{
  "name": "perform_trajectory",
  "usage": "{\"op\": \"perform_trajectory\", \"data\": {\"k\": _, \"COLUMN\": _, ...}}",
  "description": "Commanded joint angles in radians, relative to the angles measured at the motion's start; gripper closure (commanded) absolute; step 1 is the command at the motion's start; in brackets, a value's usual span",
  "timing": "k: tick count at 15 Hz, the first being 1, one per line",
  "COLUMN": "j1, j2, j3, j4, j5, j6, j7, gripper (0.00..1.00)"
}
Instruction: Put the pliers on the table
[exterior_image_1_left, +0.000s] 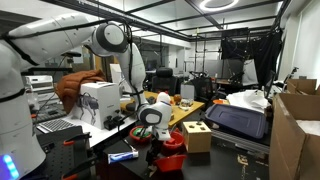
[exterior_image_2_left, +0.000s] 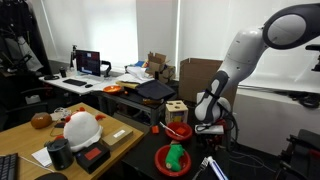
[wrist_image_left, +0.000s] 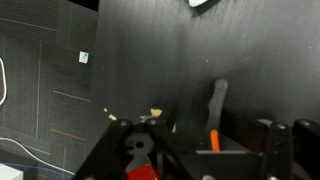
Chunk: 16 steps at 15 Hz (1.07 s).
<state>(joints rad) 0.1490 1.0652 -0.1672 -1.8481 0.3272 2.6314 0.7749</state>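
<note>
Pliers (wrist_image_left: 217, 102) show grey nose, orange grip (wrist view).

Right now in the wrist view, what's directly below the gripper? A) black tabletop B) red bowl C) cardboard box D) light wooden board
A: the wrist view shows the gripper, with the pliers between its fingers, over the flat black top of the table.

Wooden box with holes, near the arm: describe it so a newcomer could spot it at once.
In an exterior view, follow the white robot arm down to its lower end. Just left of it in that picture stands the wooden box, behind a red bowl. It is the only pale, square-sided thing there, with holes cut into it, while the bowl is round and red.
</note>
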Motion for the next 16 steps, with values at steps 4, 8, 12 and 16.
{"op": "perform_trajectory", "data": {"k": 4, "j1": 0.012, "j2": -0.037, "j3": -0.011, "j4": -0.012, "j5": -0.028, "j6": 0.016, "j7": 0.030, "gripper": 0.99}}
{"op": "perform_trajectory", "data": {"k": 8, "j1": 0.020, "j2": -0.051, "j3": -0.013, "j4": -0.015, "j5": -0.032, "j6": 0.019, "j7": 0.031, "gripper": 0.95}}
{"op": "perform_trajectory", "data": {"k": 12, "j1": 0.035, "j2": -0.075, "j3": -0.020, "j4": -0.028, "j5": -0.034, "j6": -0.004, "j7": 0.047, "gripper": 0.95}}
{"op": "perform_trajectory", "data": {"k": 16, "j1": 0.071, "j2": -0.111, "j3": -0.047, "j4": -0.059, "j5": -0.044, "j6": -0.014, "j7": 0.091, "gripper": 0.95}}
